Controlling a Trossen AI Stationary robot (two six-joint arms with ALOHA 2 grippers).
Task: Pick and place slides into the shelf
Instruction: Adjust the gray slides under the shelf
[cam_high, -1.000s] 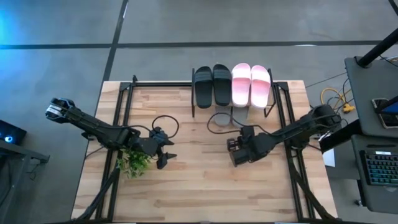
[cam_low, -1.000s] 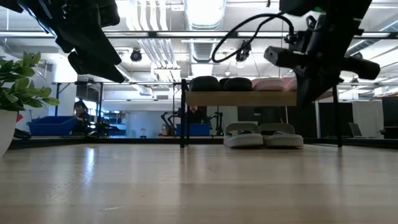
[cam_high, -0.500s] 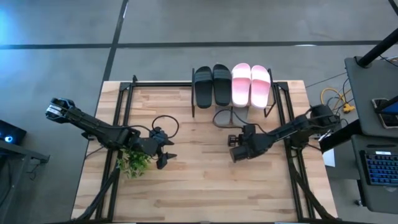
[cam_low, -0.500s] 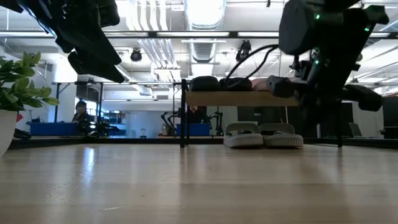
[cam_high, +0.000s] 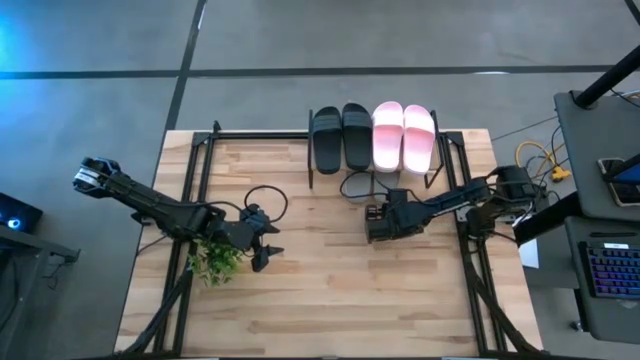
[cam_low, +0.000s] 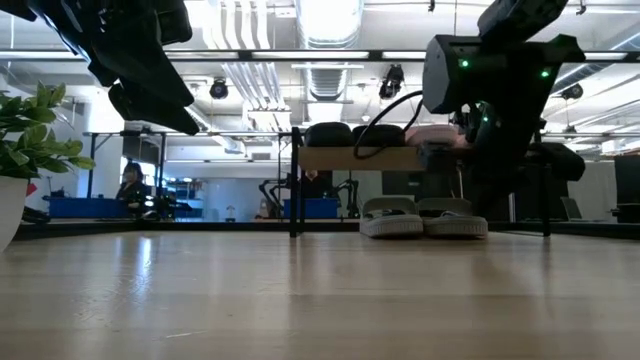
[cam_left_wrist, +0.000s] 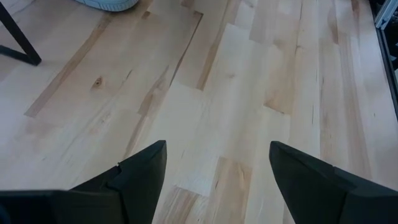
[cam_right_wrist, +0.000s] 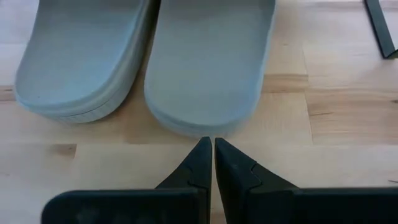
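A: Right gripper (cam_right_wrist: 208, 144) is clenched on nothing, tips just short of the heel of one grey slide (cam_right_wrist: 208, 62). Its mate (cam_right_wrist: 81, 56) lies touching alongside. Both run lengthwise straight away from the jaws.

B: Where do they sit?

A: On the table under the shelf (cam_low: 385, 157), judging by the low view. Black pair (cam_high: 341, 137) and pink pair (cam_high: 404, 136) rest on its top board.

B: Left gripper (cam_high: 262, 252)?

A: Released, holding nothing, well apart beside the plant (cam_high: 215, 260). The right arm is far nearer.

B: Surface, room?

A: Pale wood table (cam_high: 330, 300), bare in front of the shelf; overhead board likely limits lift height.
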